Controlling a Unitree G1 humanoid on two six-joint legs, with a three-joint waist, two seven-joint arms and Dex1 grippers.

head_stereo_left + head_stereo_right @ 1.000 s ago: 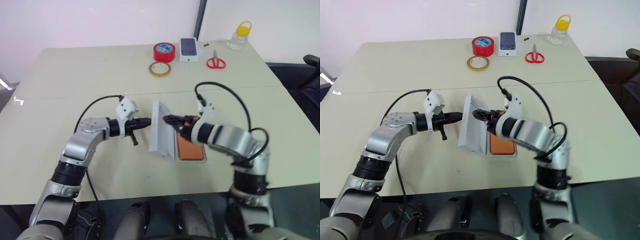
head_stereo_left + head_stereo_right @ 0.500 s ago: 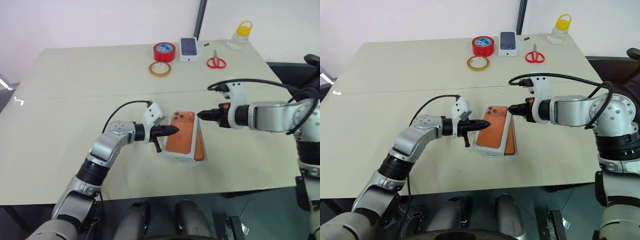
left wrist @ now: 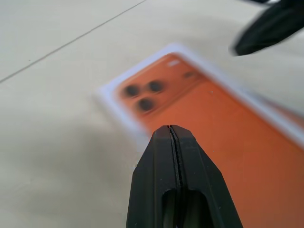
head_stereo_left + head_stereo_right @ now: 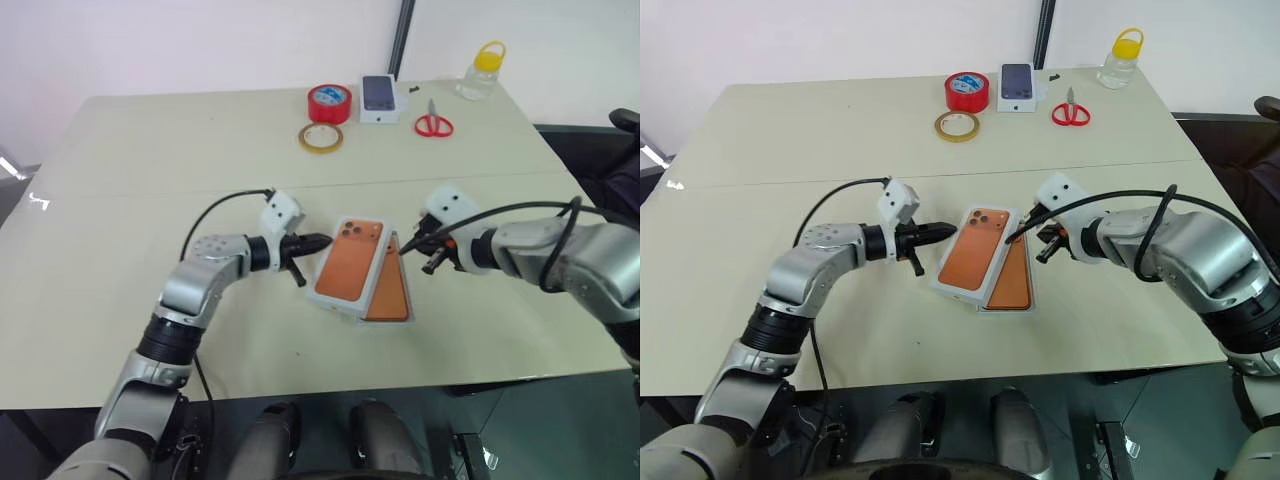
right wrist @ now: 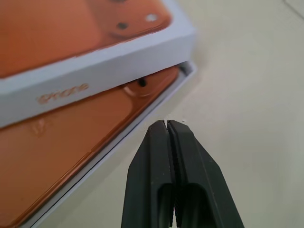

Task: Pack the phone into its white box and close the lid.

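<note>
Lid (image 4: 350,268) askew over phone (image 5: 71,142) in white box (image 5: 142,123); both end effectors (image 3: 172,130) (image 5: 166,124) closed, empty.

Open tabletop (image 4: 150,160) on every side of the lid (image 4: 350,268), which lies askew over the white box (image 4: 405,318) and the phone (image 4: 390,295), covering their left part. Flanked closely by the closed left gripper (image 4: 325,240) at the lid's far-left edge and the closed right gripper (image 4: 405,250) just off the box's far-right corner, so little passage on those two sides, but bare table along the near edge. Far back, well apart: red tape roll (image 4: 328,103), tan tape ring (image 4: 320,138), small white box (image 4: 377,98), scissors (image 4: 432,124), bottle (image 4: 478,72).
</note>
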